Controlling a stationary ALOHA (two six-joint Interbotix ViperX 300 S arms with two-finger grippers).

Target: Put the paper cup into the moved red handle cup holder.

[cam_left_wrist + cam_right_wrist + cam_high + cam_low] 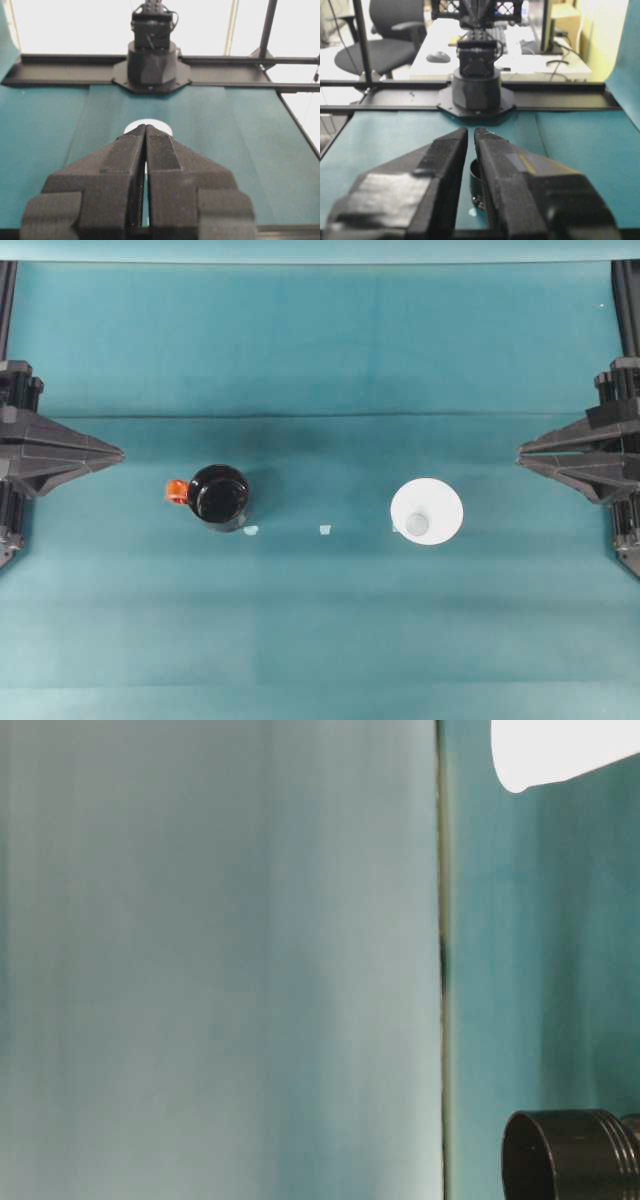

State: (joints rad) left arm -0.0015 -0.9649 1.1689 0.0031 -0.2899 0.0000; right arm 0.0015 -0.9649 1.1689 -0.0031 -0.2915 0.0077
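Overhead exterior view: the red handle cup holder (219,497) stands left of centre on the teal cloth (320,360), its orange-red tab pointing toward the left edge; the paper cup (427,511) stands right of centre, mouth up, well apart from the holder. Two small pale scraps (324,530) lie between them. The left gripper (117,453) rests at the left edge and the right gripper (522,452) at the right edge, both clear of the objects. In each wrist view the jaws are drawn together, with a narrow slit between them and nothing held.

Step in hand, as judged: the task is not yet begun; neither object is grasped. The next move probably calls for the right gripper to part its jaws, reach to the cup's rim, lift it and carry it leftward over the holder's mouth.

Surroundings: the cloth is creased in horizontal bands. The right wrist view shows an office chair (385,50) and a desk (520,55) beyond the frame.
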